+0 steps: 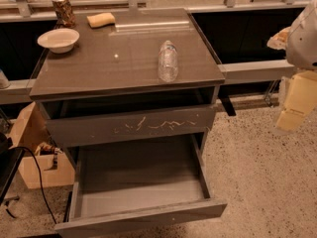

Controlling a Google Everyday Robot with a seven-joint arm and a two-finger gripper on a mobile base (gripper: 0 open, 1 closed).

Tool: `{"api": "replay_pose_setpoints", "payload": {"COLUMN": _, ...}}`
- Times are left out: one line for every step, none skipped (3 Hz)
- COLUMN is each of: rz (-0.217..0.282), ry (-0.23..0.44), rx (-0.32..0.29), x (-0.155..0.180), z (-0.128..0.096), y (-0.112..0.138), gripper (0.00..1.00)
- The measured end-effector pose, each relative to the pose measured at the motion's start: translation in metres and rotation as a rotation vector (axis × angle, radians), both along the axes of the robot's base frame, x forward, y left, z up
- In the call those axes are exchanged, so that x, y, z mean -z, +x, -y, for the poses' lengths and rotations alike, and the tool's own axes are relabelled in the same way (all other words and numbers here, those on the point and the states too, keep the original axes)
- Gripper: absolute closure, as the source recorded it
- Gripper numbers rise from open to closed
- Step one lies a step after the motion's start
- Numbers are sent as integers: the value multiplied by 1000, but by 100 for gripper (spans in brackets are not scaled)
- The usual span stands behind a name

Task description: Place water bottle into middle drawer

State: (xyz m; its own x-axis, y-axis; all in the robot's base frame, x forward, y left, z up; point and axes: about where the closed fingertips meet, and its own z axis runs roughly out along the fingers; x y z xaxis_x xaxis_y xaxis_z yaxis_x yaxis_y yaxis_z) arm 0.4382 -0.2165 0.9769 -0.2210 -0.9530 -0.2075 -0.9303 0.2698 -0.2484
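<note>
One-armed, hovering gripper (296, 103) far right, open and empty, risking rolling the sideways bottle (168, 61) off the top (99, 66).

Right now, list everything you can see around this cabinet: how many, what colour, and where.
water bottle: one, clear with white cap, on the cabinet top, right of centre
middle drawer: one, grey, pulled open, empty
scratched drawer: one, grey, just above the open one
cabinet top: one, glossy grey
bowl: one, white, top's back left
drink can: one, patterned, behind the bowl
tan block: one, possibly a sponge, top's back edge
cardboard box: one, brown, floor left of the cabinet
cable: one, black, beside the box
gripper: one, cream, right edge, away from the bottle
</note>
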Motion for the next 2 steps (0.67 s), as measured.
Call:
{"api": "replay_pose_setpoints", "payload": {"rz": 12, "ry": 5, "rx": -5, "x": -2, "z": -4, "y": 6, "gripper": 0}}
{"api": "replay_pose_setpoints", "payload": {"rz": 37, "ry": 17, "rx": -18, "x": -5, "z": -14, "y": 19, "gripper": 0}}
